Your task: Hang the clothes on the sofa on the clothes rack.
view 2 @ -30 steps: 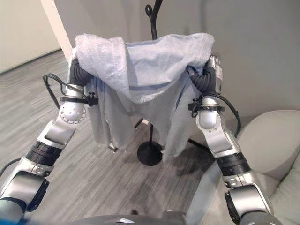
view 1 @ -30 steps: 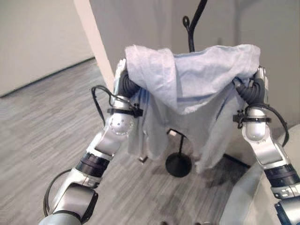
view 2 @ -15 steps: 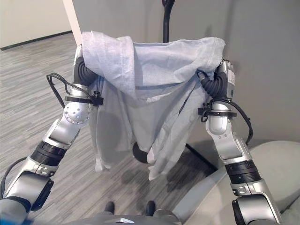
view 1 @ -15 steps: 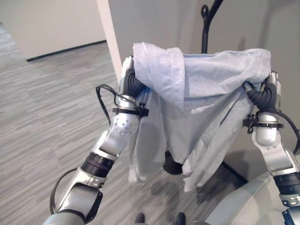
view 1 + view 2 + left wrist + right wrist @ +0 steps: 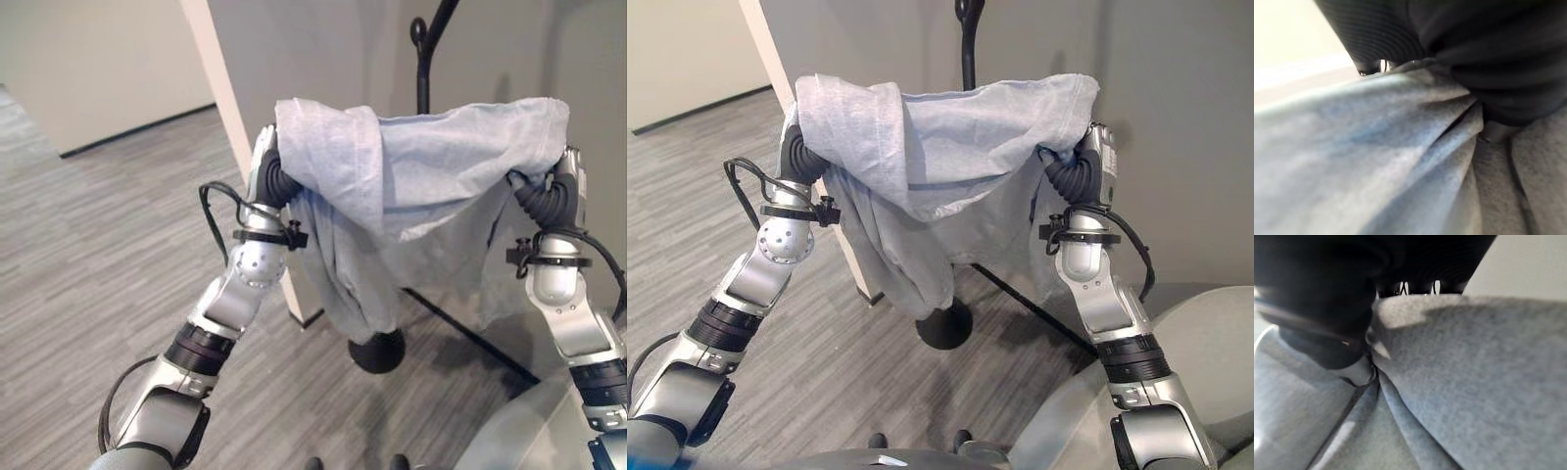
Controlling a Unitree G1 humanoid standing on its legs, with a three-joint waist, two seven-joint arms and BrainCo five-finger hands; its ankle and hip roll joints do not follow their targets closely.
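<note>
one room with a grey striped floor (image 5: 88, 255), a grey wall (image 5: 1176, 88) straight ahead and a pale cream wall (image 5: 98, 59) off to the left, with a light pillar edge (image 5: 220, 108) between them. one black clothes rack (image 5: 422, 59) stands close to the grey wall, its pole rising behind the cloth and its round base (image 5: 942, 324) sitting on the floor below. part of one pale grey sofa (image 5: 1205, 362) curves in at the lower right.

one light blue-grey garment (image 5: 940, 147) is held up high in front of the rack, stretched between both raised arms, its top edge level with the rack's pole and its lower part hanging loose and bunched toward the base. it is off the sofa and not on the rack.

two hands: the left hand (image 5: 266, 162) is under the garment's left end, the right hand (image 5: 1095, 157) under its right end. cloth covers the fingers of both, and both are closed on it, though even up close from the wrists i cannot tell how far either is closed.
</note>
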